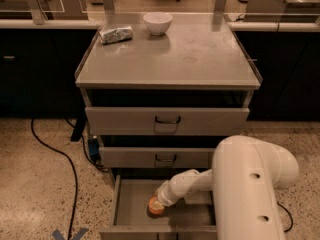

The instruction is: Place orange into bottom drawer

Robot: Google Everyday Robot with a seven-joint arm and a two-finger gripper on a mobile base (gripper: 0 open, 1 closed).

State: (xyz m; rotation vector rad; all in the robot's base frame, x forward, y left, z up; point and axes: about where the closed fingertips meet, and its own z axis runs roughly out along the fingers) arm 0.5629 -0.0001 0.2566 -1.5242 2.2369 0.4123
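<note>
In bottom drawer, tool sits at orange; floor leftward free.

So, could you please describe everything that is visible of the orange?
The orange is a small round fruit with bright, smooth-looking skin. Only its left and lower part shows; the gripper covers the rest from the upper right. It is low inside the open bottom drawer, near the middle of the grey floor, with a dark shadow beneath. Whether it rests on the floor cannot be told.
</note>
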